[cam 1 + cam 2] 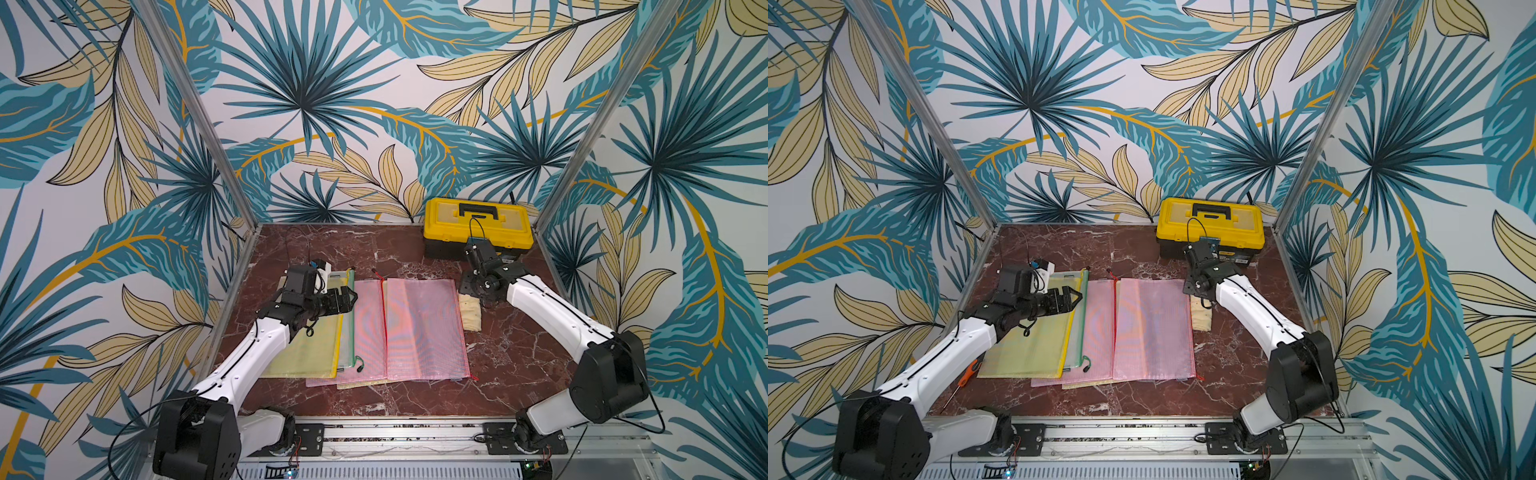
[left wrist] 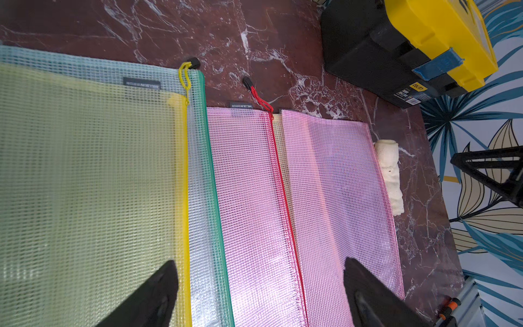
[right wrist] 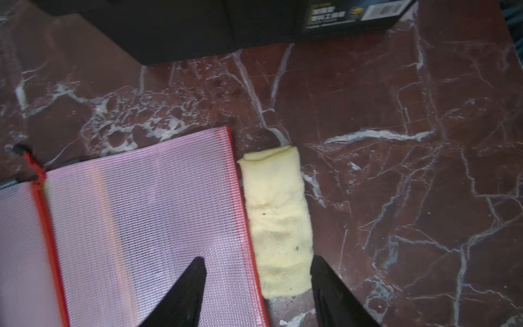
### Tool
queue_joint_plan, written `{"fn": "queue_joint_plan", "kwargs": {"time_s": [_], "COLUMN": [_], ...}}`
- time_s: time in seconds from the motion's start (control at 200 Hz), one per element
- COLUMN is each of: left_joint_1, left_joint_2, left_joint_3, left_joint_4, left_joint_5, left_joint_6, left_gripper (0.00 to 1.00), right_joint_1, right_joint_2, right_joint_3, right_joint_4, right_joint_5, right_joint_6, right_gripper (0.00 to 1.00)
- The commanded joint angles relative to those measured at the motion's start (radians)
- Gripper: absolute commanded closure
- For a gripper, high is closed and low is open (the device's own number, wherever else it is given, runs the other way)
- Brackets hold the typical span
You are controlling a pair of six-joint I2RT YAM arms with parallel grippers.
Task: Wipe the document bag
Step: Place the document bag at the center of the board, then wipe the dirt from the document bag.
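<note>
Right tool point(image 3: 258, 258) released, empty, above rolled pale-yellow cloth point(image 3: 276, 215) just beside pink mesh document bag point(image 3: 141, 203) on marble tabletop point(image 3: 396, 170). Left tool point(image 2: 260, 261) likewise released. Centre jaws on cloth alone, clear of bag edge.

Pink grid-mesh document bag point(image 1: 424, 328) with red zip on the dark red, white-veined marble table point(image 1: 519, 374), yellow mesh bag point(image 1: 307, 353) and clear green-trimmed bag point(image 1: 348, 332) to its left, pale yellow cloth point(image 1: 471, 316) right, yellow-and-black toolbox point(image 1: 478, 228) far right, teal-and-tan leaf-print walls point(image 1: 332, 104).
</note>
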Motion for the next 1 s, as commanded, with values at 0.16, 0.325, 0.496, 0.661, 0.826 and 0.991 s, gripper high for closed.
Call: {"fn": "queue_joint_plan", "kwargs": {"time_s": [0.16, 0.325, 0.496, 0.661, 0.826, 0.991], "left_joint_1": [0.006, 0.006, 0.006, 0.006, 0.006, 0.005], "left_joint_2": [0.015, 0.009, 0.010, 0.021, 0.028, 0.035], "left_joint_3": [0.025, 0.012, 0.000, 0.000, 0.000, 0.000], "left_joint_4": [0.018, 0.018, 0.020, 0.020, 0.019, 0.020], "left_joint_5": [0.001, -0.003, -0.006, -0.008, -0.010, -0.005], "left_joint_6": [0.014, 0.017, 0.023, 0.033, 0.038, 0.042], "left_gripper": [0.07, 0.07, 0.07, 0.07, 0.07, 0.07], "right_joint_1": [-0.027, -0.025, -0.025, -0.026, -0.026, -0.026], "right_joint_2": [0.108, 0.015, -0.054, -0.005, 0.059, 0.134], "right_joint_3": [0.023, -0.121, -0.182, -0.153, -0.155, -0.124], "right_joint_4": [-0.108, 0.034, 0.029, 0.041, 0.100, 0.129], "right_joint_5": [-0.124, -0.114, -0.008, -0.009, -0.042, -0.078], "right_joint_6": [0.415, 0.733, 0.951, 0.978, 1.041, 1.059], "right_gripper": [0.39, 0.39, 0.37, 0.36, 0.36, 0.35]}}
